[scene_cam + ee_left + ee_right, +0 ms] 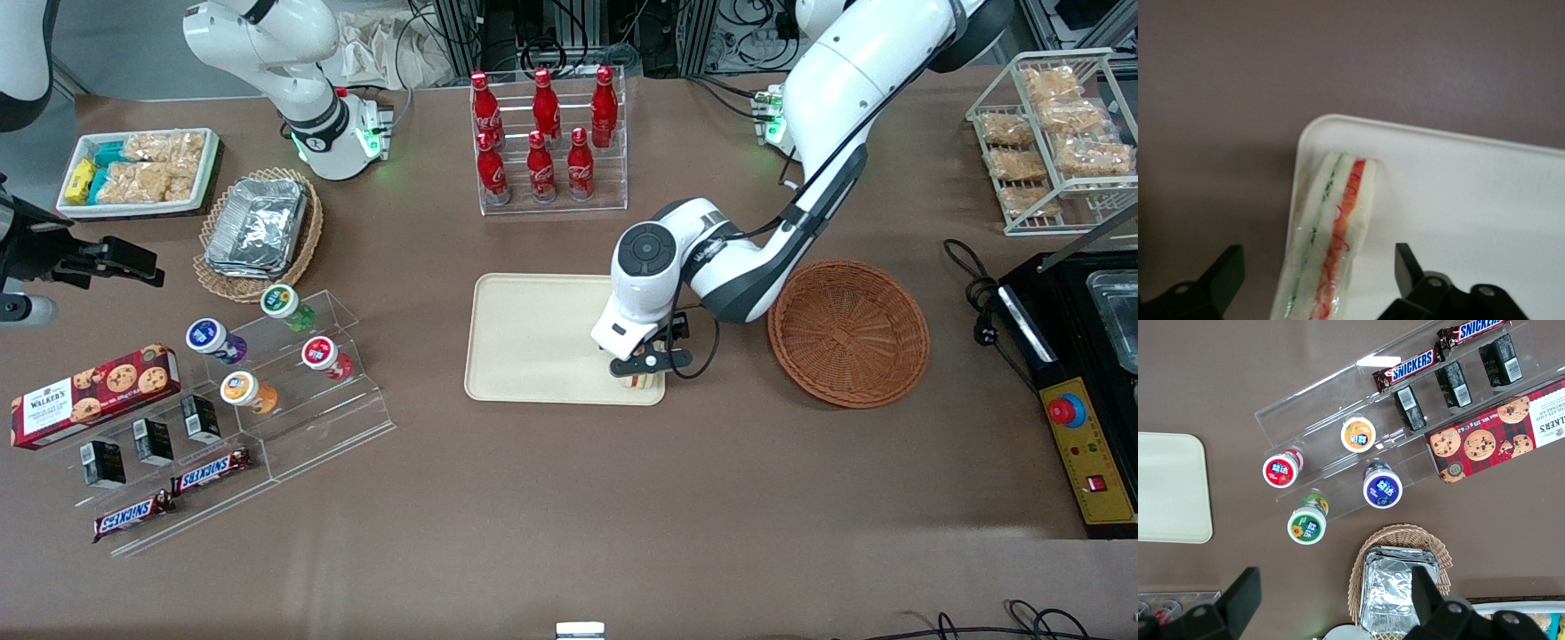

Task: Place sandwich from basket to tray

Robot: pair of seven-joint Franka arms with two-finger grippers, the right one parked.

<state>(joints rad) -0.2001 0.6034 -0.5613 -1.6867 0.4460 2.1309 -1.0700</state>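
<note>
Release step, judging by the layout: sandwich lies on the tray at the corner nearest the front camera and the basket, which sits empty. Gripper hovers right over it, fingers spread wide, not touching the bread. Next move likely just needs a straight lift clear. Sandwich's long axis runs along the tray's short edge, filling stripes facing up, narrow end toward the corner.

The working arm is glossy white with dark grey joints, a round dark cap and black cables; its pincer above the tray has black fingers.
</note>
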